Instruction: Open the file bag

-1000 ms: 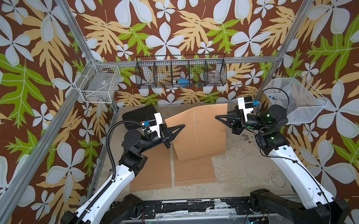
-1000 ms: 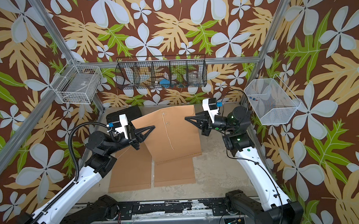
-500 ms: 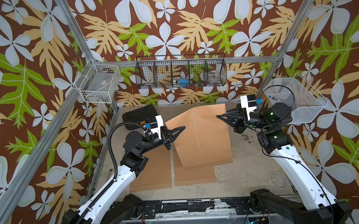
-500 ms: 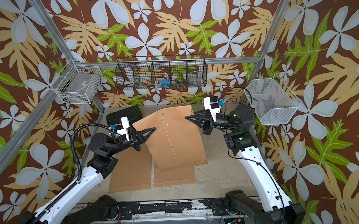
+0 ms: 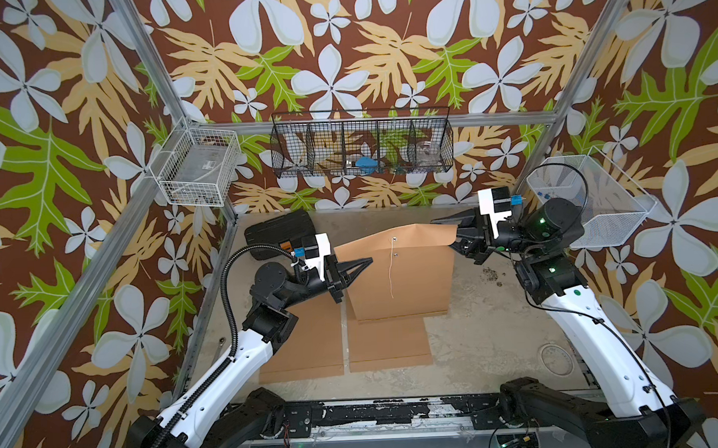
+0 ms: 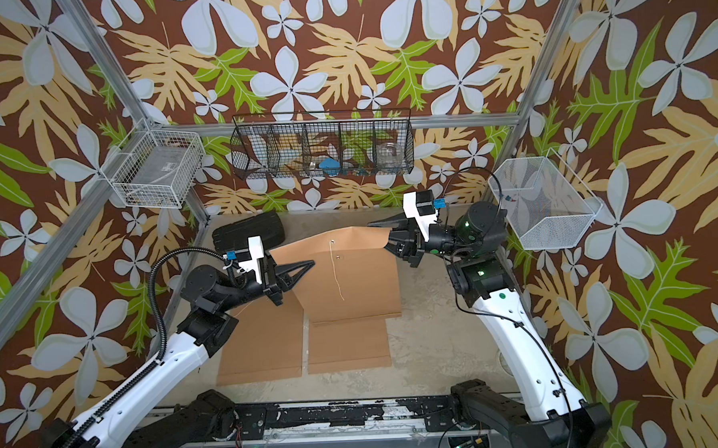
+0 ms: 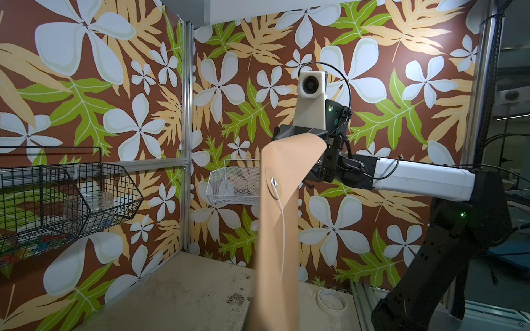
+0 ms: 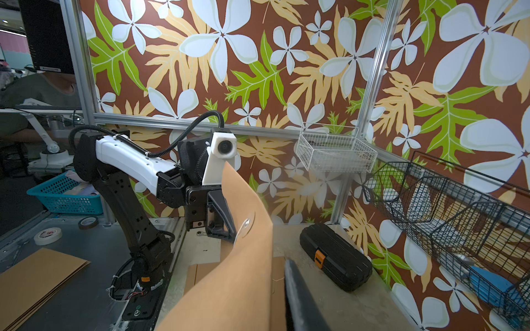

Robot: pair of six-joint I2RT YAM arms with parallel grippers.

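One file bag (image 5: 409, 281) is hanging upright over the middle of the tabletop (image 5: 478, 332), spanning the space between the two arms. The left claw (image 5: 367, 261) is clenching the bag's left edge just below the top, with its jaws pressed together on the paper. The right claw (image 5: 445, 233) is sitting at the bag's top right corner with its jaws parted. The curled corner is lying between them, and in the right wrist view a gap is showing between the paper and the one finger (image 8: 301, 298) in sight, so this claw is released.

The bag is carrying two round buttons – one near the top edge (image 5: 394, 239) and one just below it (image 5: 396, 254). One pale string (image 5: 391, 273) is dangling loose down the front from the upper button. Whether the bag's lower edge is touching the tabletop cannot be told.

Two more kraft envelopes are lying flat side by side, one (image 5: 300, 344) under the left arm and one (image 5: 387, 348) below the hanging bag. One black tool case (image 5: 274, 233) is resting at the back left, and one tape roll (image 5: 557, 360) is lying near the right arm's base.

Three baskets are hanging on the walls: one white wire basket (image 5: 197, 174), one black divided basket (image 5: 362, 150) and one white mesh basket (image 5: 598, 206).
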